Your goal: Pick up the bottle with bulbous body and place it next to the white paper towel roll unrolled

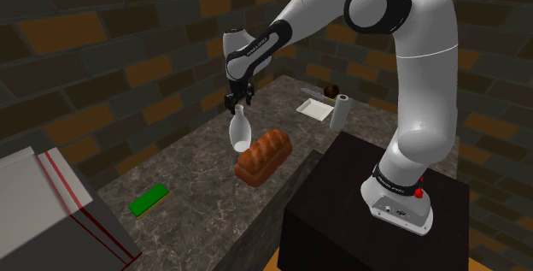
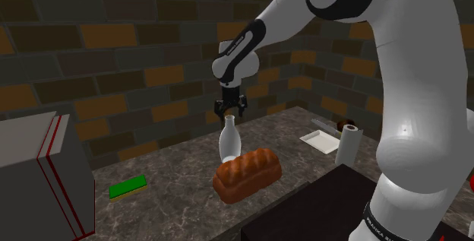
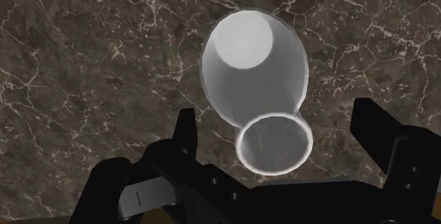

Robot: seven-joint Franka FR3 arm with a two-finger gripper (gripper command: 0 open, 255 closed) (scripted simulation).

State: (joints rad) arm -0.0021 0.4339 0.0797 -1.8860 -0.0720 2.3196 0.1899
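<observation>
A white bottle with a bulbous body (image 1: 240,131) (image 2: 229,142) stands upright on the dark marble counter (image 1: 201,222), close beside a brown bread loaf (image 1: 263,154). My gripper (image 1: 240,107) (image 2: 232,112) hangs straight above it, open. In the wrist view the bottle's round mouth (image 3: 274,143) lies between the two fingers, and neither fingertip (image 3: 186,132) touches the neck. The gripper (image 3: 283,134) holds nothing. The white paper towel roll (image 1: 340,112) (image 2: 348,143) stands upright at the counter's far end, beside the white tray.
A flat white tray (image 1: 313,108) (image 2: 319,139) and a small dark cup (image 1: 329,90) sit by the roll. A green sponge (image 1: 149,199) (image 2: 127,187) lies toward the shoulder view's left. A white box with red stripes (image 1: 43,201) stands at the counter's left end. Brick walls back the counter.
</observation>
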